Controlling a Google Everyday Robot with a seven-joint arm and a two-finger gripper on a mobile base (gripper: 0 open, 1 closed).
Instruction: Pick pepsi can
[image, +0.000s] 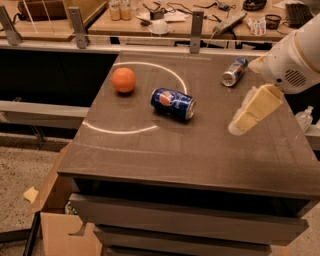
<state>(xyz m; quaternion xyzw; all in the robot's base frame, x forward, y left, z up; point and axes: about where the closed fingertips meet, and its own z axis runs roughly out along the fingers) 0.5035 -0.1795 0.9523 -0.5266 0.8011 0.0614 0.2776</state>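
Observation:
The pepsi can (173, 103), dark blue with a round red-white-blue logo and silver ends, lies on its side near the middle of the dark table top (200, 150). My gripper (240, 125), cream coloured below a white arm (292, 62), hangs over the right part of the table. It is to the right of the can, a little nearer the front, and apart from it. It holds nothing that I can see.
An orange ball (123, 80) sits left of the can. A slimmer silver can with a blue end (234, 72) lies at the back right. A white arc (150, 67) is drawn on the table. Cluttered benches stand behind; a cardboard box (55, 220) is on the floor at the left.

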